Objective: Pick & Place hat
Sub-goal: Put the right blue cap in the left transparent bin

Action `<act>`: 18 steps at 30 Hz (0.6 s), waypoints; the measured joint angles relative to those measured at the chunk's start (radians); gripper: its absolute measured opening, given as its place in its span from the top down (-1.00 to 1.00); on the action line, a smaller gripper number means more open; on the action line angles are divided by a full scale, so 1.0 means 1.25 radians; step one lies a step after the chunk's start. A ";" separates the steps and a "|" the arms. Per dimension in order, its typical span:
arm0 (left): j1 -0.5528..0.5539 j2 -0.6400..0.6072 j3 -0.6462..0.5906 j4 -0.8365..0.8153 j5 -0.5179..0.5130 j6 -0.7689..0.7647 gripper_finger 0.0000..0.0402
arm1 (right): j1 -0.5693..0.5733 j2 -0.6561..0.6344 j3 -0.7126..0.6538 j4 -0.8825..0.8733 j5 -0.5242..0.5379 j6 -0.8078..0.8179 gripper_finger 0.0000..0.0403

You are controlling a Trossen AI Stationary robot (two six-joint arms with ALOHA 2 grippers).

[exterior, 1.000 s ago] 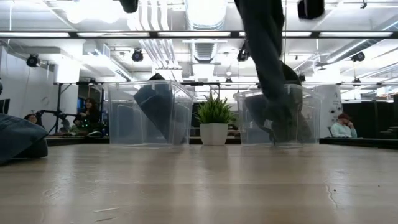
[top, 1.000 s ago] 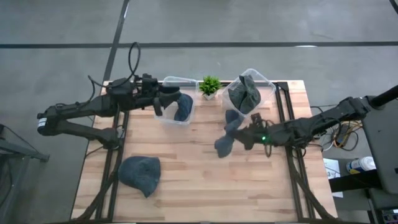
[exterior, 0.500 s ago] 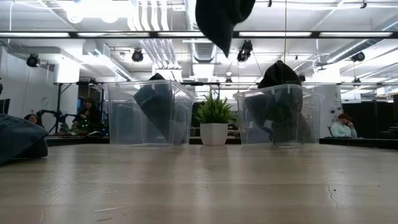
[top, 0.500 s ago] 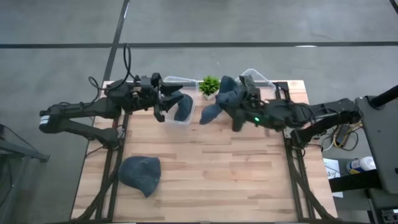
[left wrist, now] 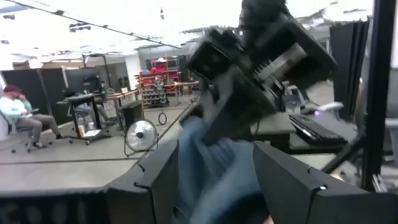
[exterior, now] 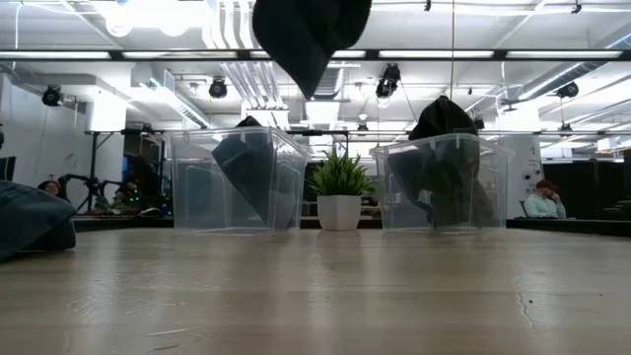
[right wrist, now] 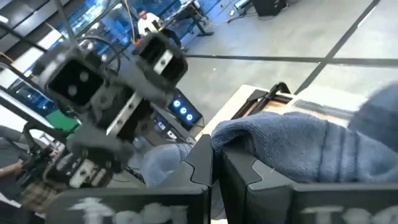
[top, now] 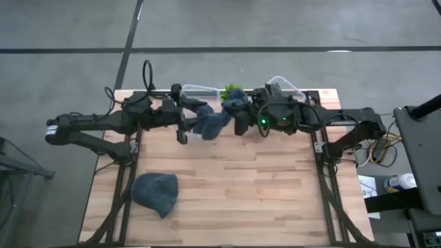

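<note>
The blue knit hat [top: 212, 124] hangs high over the table's far middle, between my two grippers. The low view shows it at the top [exterior: 306, 35], clear of the table. My right gripper [top: 238, 116] is shut on its upper end, near the plant. My left gripper [top: 187, 125] is open, just left of the hat's lower end. In the left wrist view the hat [left wrist: 214, 177] sits between the left gripper's [left wrist: 216, 152] spread fingers. A second blue hat [top: 155, 193] lies flat on the table's near left. My right gripper [right wrist: 214, 165] pinches a bunched fold of the hat's knit [right wrist: 249, 140] between its two fingers. It comes from the table's right. The hat is lifted clear and droops below and leftward from the fingers, slack. My left gripper stands around the hat's lower end; whether a finger touches it, I cannot tell.
Two clear plastic bins stand at the far edge, each with dark hats inside: the left bin [exterior: 232, 182] and the right bin [exterior: 444, 182]. A small potted plant [exterior: 340, 192] stands between them. Bare wood [top: 248, 186] covers the near half, except for the second blue hat at its left.
My right gripper has carried the hat up off the table's middle, then toward the far edge and leftward past the right bin to the left gripper. The hat is lifted clear, where before it hung down to bin height. My left gripper has drifted slightly right.
</note>
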 joint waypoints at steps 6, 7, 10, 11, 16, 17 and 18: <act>-0.016 -0.001 0.007 -0.047 -0.013 0.018 0.02 | -0.016 0.011 0.045 -0.019 0.006 -0.022 0.96; -0.018 -0.001 0.007 -0.048 -0.018 0.018 0.02 | -0.019 0.012 0.048 -0.017 0.007 -0.023 0.96; -0.023 -0.002 0.007 -0.044 -0.018 0.018 0.02 | -0.030 0.012 0.054 -0.043 0.006 -0.023 0.96; -0.027 -0.003 0.007 -0.041 -0.018 0.018 0.02 | -0.033 0.012 0.054 -0.051 0.006 -0.023 0.96; -0.031 0.007 0.008 -0.045 -0.022 0.027 0.02 | -0.044 0.012 0.052 -0.048 0.006 -0.017 0.96; -0.030 0.015 0.008 -0.054 -0.022 0.027 0.02 | -0.045 0.014 0.052 -0.049 0.005 -0.013 0.96; -0.030 0.022 0.008 -0.056 -0.027 0.028 0.02 | -0.045 0.019 0.052 -0.047 0.005 -0.008 0.96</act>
